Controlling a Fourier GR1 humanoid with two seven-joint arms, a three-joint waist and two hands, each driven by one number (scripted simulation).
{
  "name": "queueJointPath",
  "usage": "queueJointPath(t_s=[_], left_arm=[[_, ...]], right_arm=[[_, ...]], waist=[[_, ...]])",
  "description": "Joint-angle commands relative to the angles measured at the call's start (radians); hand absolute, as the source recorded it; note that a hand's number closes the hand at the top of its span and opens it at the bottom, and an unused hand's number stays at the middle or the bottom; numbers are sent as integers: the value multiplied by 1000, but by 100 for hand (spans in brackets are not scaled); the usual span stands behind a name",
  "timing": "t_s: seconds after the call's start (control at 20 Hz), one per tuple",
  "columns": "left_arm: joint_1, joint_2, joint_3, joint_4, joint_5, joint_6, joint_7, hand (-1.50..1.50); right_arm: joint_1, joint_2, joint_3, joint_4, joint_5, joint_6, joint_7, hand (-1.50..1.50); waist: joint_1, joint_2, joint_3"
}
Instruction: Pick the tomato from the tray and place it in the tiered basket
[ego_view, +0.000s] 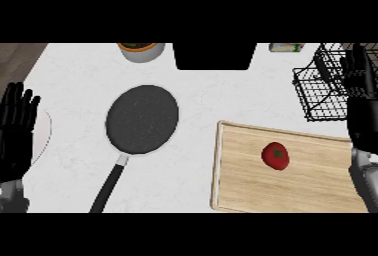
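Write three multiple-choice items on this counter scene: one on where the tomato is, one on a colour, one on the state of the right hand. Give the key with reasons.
1. Where does the tomato lie?
A. in the frying pan
B. on the wooden tray
C. in the tiered basket

2. What colour is the tiered basket?
A. black
B. white
C. yellow

3. What is the state of the right hand?
A. curled round the tomato
B. open, holding nothing
C. gripping the pan handle

Key:
1 B, the tomato sits on the wooden tray, right of the frying pan.
2 A, its wires show black against the white counter.
3 B, its fingers are straight, up by the basket and apart from the tomato.
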Motion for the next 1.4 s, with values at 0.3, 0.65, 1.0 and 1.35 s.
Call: queueJointPath(t_s=[0.3, 0.65, 1.0, 1.35], left_arm=[[70, 86, -39, 54, -124, 18, 68, 0], [55, 113, -98, 85, -191, 5, 110, 0], [6, 98, -154, 77, -239, 5, 121, 0], [-64, 83, -177, 85, -261, 10, 145, 0]], right_arm=[[35, 232, -322, -142, -61, -492, -74, 150], [463, 435, -194, 34, 32, -947, 199, -150], [651, 438, 88, -16, 199, -903, 418, -150], [729, 296, 170, -57, 294, -759, 665, -150]], waist=[[-206, -78, 4], [-106, 10, -25], [-26, 28, -34], [-5, 42, -36]])
